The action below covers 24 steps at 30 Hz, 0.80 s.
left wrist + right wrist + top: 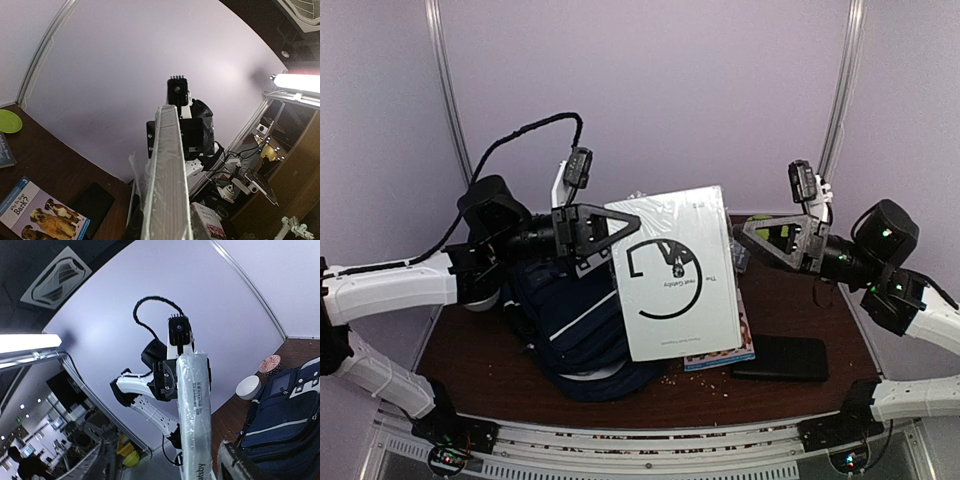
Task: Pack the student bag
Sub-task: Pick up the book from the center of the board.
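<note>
White book (680, 275) stands up in the air mid-scene and hides the right part of the student bag (565, 335). The bag lies on the desk (470, 360) left of centre, below my left tool (610, 245), with my left arm across its top edge. In both wrist views the book fills the centre edge-on, pages (167, 190) on the left one and plastic-wrapped spine (194, 405) on the right one, and my right tool's fingers are visible at the bottom of the right one. My left tool's jaws overlap the book's left edge and look closed on it. My right tool (745, 235) reaches only to the right edge; it is open, not gripping. Both arms are raised off the desk, forearms near level, wrists pointing inward at each other. A colourful book (720, 358) is mostly covered, only its lower strip showing, just beside a black case (782, 358). The right wrist view has the bag (285, 420) cut off at the frame edge, with a white bowl (248, 386) behind it.
</note>
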Motion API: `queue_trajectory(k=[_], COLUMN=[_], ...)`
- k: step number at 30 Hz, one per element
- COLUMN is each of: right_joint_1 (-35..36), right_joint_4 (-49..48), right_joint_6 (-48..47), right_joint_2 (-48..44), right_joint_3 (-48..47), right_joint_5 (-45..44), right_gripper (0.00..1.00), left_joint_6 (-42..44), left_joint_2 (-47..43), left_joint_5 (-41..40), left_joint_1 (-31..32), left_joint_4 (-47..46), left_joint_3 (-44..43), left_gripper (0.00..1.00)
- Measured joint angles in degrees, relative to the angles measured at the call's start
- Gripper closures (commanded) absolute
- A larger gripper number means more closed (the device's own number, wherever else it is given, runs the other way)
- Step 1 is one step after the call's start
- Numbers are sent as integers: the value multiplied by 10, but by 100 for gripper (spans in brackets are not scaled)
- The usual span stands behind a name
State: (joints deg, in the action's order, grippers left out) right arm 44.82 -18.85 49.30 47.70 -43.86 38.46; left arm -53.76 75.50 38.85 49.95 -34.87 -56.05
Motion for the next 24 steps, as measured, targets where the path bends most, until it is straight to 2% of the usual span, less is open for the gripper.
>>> queue_trajectory(k=[5,10,14,20,24], right_joint_1=[9,50,83,96,97], right_joint_4=[-51,-98,-125,-177,-215], right_joint_6=[1,4,5,31,50], right_joint_2=[-48,-48,-10,50,89], right_joint_3=[40,80,90,91,90], right_joint_5=[-69,-144,-191,-234,-244], right_gripper=[12,9,8,9,16], left_joint_6=[5,-18,-44,-75,-83], left_joint_2=[-53,-96,-97,-86,-84], left_joint_5=[-99,-210,-273,-334,-353], left_joint_1=[-3,-5,-5,-2,2], left_joint_4=[25,-36,-79,-130,-136], left_joint_3=[16,41,43,50,51], left_gripper=[100,100,100,100,100])
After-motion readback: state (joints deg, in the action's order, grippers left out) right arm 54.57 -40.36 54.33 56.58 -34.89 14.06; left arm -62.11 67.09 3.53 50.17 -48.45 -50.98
